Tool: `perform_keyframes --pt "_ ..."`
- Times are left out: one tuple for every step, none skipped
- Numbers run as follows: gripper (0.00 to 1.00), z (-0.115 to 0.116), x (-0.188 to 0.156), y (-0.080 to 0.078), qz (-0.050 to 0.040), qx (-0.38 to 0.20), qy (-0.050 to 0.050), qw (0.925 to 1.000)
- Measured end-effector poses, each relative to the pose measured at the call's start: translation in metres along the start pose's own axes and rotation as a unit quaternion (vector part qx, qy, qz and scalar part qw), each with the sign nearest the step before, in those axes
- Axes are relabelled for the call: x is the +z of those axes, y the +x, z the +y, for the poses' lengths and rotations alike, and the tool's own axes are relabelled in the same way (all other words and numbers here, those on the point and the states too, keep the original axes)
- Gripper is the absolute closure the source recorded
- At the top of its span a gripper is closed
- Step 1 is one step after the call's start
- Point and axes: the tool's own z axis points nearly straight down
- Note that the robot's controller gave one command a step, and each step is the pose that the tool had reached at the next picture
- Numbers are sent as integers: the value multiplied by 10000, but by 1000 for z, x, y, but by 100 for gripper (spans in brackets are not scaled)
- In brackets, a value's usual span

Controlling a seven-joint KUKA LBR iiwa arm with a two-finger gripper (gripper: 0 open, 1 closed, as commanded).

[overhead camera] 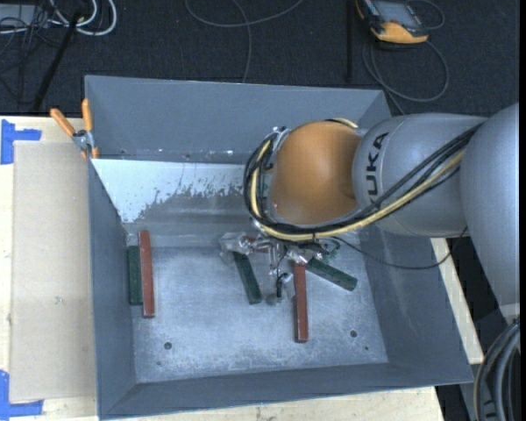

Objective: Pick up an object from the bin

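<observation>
claw: the claw (280,273) was low over the middle of the bin floor, under the orange cover (311,174) of the arm (421,174); could not tell whether it was spread or pressed together
task thing: long red-brown bar (302,312), lying near-to-far just right of centre, its far end right under the claw; no grip on it visible
near neighbour, left: centre green bar (249,283), dark, slanted, just left of the claw, far end close to it
near neighbour, right: right green bar (337,276), dark, slanted, just right of the claw, partly under it
well apart: left green bar (135,277) and left red-brown bar (146,281), side by side and touching, along the left wall
in the way: the claw hid the far ends of the three central bars
surface: grey metal bin (114,349), sloped walls, floor scuffed and speckled, far wall scratched pale
room: dark carpeted floor (245,42) beyond the bin, loose wires (219,7) on it, an orange-and-black device (393,20) at far right
</observation>
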Motion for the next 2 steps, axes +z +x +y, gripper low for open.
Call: perform_keyframes --pt "0 82 1 -6 13 -783 -23 9969" --pt "0 -5 -19 -9 -3 -377 36 9993"
